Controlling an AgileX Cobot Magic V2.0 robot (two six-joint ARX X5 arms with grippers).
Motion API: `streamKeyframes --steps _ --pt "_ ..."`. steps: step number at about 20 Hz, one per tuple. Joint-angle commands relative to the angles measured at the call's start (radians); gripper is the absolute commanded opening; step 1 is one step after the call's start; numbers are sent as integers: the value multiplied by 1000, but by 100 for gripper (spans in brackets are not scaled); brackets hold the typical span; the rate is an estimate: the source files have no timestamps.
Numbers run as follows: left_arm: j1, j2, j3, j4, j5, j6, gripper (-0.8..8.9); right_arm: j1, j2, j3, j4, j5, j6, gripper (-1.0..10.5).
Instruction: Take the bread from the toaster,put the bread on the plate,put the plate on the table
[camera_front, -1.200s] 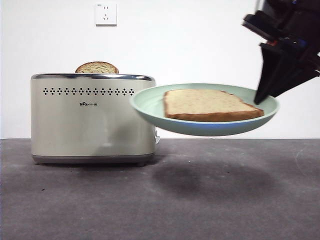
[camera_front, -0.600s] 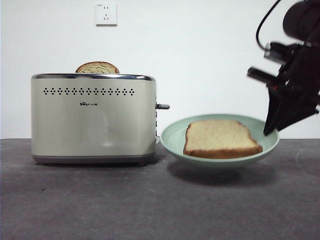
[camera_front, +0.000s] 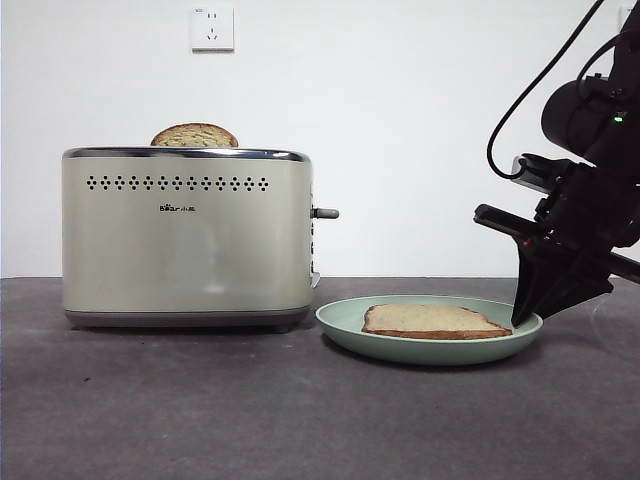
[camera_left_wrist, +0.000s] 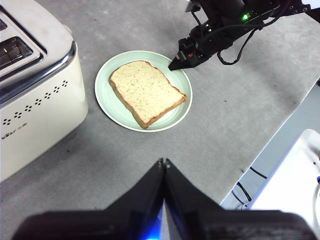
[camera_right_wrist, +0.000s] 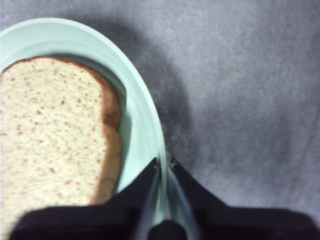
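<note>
Having descended from mid-air, the plate (camera_front: 430, 340) carrying the bread (camera_front: 433, 321) is now resting on the table (camera_front: 200, 410) beside the toaster (camera_front: 187, 236), with the right gripper (camera_right_wrist: 164, 165) still pinching its rim and only release remaining, while the left gripper (camera_left_wrist: 164, 162) is waiting with jaws closed and empty.

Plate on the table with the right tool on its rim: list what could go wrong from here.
1. The right tool is clamped on the rim of the plate; lifting away before opening would likely tip or drag the plate.
2. A tilt could slide the bread off, since it lies loose.
3. The plate sits close to the toaster, so a sideways drag might bump it.
</note>
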Motion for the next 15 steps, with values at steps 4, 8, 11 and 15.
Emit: streamKeyframes --steps 4,8,11,15 --pt "-3 -2 0 4 -2 14 -8 0 -14 1 7 3 -18 441" --pt "-3 -2 0 4 -2 28 -9 0 -186 1 -93 2 -19 440" --pt "-3 -2 0 -4 -2 35 -9 31 -367 1 -321 2 -108 437" --pt "-3 -2 0 -3 -2 39 -9 145 -599 1 -637 0 -172 437"
